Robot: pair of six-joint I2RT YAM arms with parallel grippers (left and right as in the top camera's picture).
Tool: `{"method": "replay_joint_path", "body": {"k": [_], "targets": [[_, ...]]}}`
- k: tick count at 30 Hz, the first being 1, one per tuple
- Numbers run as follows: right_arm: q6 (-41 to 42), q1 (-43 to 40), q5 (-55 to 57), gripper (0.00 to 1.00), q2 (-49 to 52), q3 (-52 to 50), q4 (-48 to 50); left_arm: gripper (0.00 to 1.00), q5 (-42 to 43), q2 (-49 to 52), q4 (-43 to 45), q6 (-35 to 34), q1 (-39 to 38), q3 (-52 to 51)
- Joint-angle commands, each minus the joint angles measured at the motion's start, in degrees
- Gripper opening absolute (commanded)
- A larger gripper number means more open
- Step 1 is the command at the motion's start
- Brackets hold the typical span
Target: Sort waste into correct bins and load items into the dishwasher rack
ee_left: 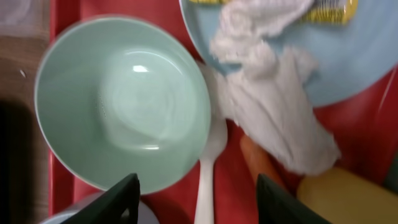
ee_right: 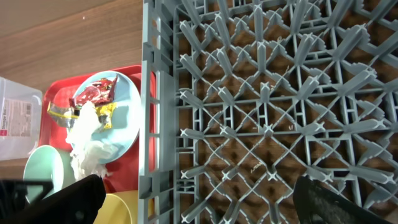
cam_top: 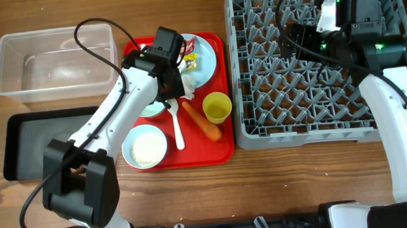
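Observation:
My left gripper (cam_top: 171,84) (ee_left: 198,200) is open and empty above the red tray, over the white spoon (ee_left: 208,168) (cam_top: 176,127). An empty pale green bowl (ee_left: 121,102) lies to its left. Crumpled white tissue (ee_left: 273,112) (cam_top: 186,86) spills off the light blue plate (ee_left: 360,62) (cam_top: 207,56), which holds red and yellow wrappers (ee_right: 99,92). The carrot (cam_top: 205,122), yellow cup (cam_top: 217,107) and a bowl with rice (cam_top: 145,147) are also on the tray. My right gripper (cam_top: 292,39) (ee_right: 199,205) is open and empty over the grey dishwasher rack (cam_top: 307,56) (ee_right: 267,93).
The clear tub (cam_top: 52,60) stands at the back left, with the black tray (cam_top: 40,143) in front of it. The red serving tray (cam_top: 220,149) sits between them and the rack. The rack's upright pegs stand under my right gripper.

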Motion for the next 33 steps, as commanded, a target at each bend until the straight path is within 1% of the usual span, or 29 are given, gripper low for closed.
{"method": "replay_joint_path", "body": {"k": [1, 5, 7, 9, 13, 17, 18, 19, 20, 24, 25, 26, 27, 29, 33], "targets": [[-0.5, -0.2, 0.5, 1.0, 0.7, 1.2, -0.4, 0.6, 6.1, -2.4, -6.0, 1.1, -3.2, 0.4], [-0.5, -0.2, 0.5, 1.0, 0.7, 1.2, -0.8, 0.6, 7.1, -2.4, -4.7, 1.1, -7.3, -6.3], [-0.5, -0.2, 0.6, 1.0, 0.7, 1.2, -2.0, 0.6, 5.9, -2.4, -4.7, 0.2, -7.2, -9.2], [-0.5, -0.2, 0.6, 1.0, 0.7, 1.2, -2.2, 0.6, 2.5, -2.4, -5.3, -0.6, -6.5, -10.2], [-0.5, -0.2, 0.6, 1.0, 0.6, 1.2, -2.6, 0.61, 1.9, -2.5, -7.0, -0.4, -6.1, -11.1], [-0.5, -0.2, 0.6, 1.0, 0.6, 1.2, -2.4, 0.6, 1.7, -2.5, -2.8, -0.4, -6.1, -16.6], [-0.5, -0.2, 0.6, 1.0, 0.7, 1.2, -2.3, 0.53, 1.7, -2.5, -2.0, -0.4, -6.1, -16.7], [-0.5, -0.2, 0.6, 1.0, 0.7, 1.2, -2.4, 0.34, 1.7, -2.5, -0.8, -0.4, -6.1, -16.7], [-0.5, -0.2, 0.6, 1.0, 0.6, 1.2, -2.5, 0.27, 1.7, -2.5, 0.2, -0.4, -6.1, -17.0], [-0.5, -0.2, 0.6, 1.0, 0.7, 1.2, -2.6, 0.22, 1.7, -2.4, 4.1, -0.4, -6.1, -20.7], [-0.5, -0.2, 0.6, 1.0, 0.7, 1.2, -2.6, 0.19, 1.7, -2.4, 4.7, -0.4, -6.1, -21.7], [-0.5, -0.2, 0.6, 1.0, 0.7, 1.2, -2.5, 0.13, 1.7, -2.4, 5.3, -0.4, -6.1, -22.1], [-0.5, -0.2, 0.6, 1.0, 0.7, 1.2, -2.5, 0.04, 1.7, -2.4, 5.3, -0.4, -6.1, -22.1], [-0.5, -0.2, 0.6, 1.0, 0.7, 1.2, -2.5, 0.04, 1.8, -2.5, 5.1, -0.4, -6.1, -21.6], [-0.4, -0.2, 0.5, 1.0, 0.7, 1.2, -2.5, 0.04, 2.3, -6.8, -3.3, -0.4, -5.7, -14.0]]}}
